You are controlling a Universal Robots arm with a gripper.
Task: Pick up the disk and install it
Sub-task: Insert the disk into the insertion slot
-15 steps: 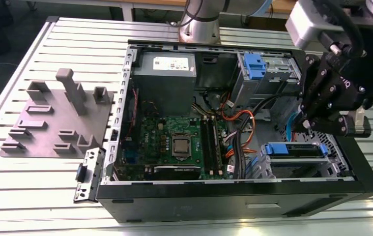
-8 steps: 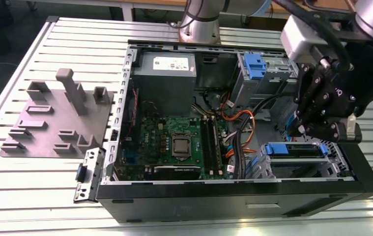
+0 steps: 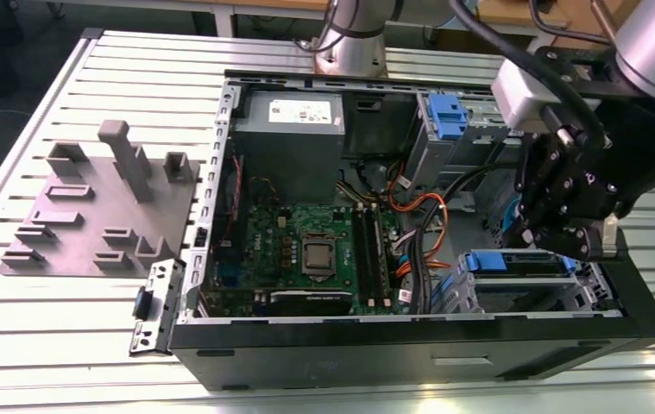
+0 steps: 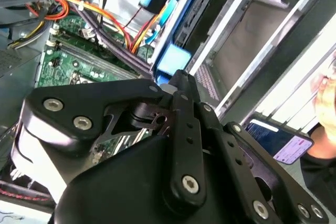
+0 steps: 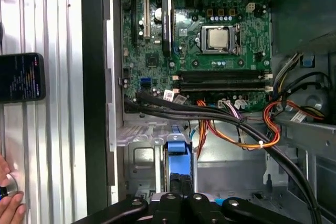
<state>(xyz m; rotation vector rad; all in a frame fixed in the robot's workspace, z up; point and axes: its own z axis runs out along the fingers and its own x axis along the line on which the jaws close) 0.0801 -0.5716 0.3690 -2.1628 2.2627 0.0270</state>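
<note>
The disk (image 3: 525, 262) stands on edge in the grey drive cage (image 3: 534, 289) at the corner of the open computer case on the exterior view's right. Its blue carrier end (image 3: 493, 260) faces the motherboard. In both wrist views the blue carrier (image 5: 177, 157) (image 4: 172, 59) sits right at my fingertips. My gripper (image 3: 581, 244) hangs over the cage's outer side, just above the disk. Its black fingers (image 4: 181, 85) stand together, shut, with their tips a little above the blue carrier. They do not pinch it.
Orange and black cables (image 5: 236, 129) run beside the cage, over the green motherboard (image 3: 304, 250). A second cage with a blue tab (image 3: 448, 116) and a grey power supply (image 3: 292, 129) stand at the back. A grey fixture (image 3: 97, 216) lies on the slotted table. A hand (image 5: 8, 198) and a phone (image 5: 21, 77) are near the case.
</note>
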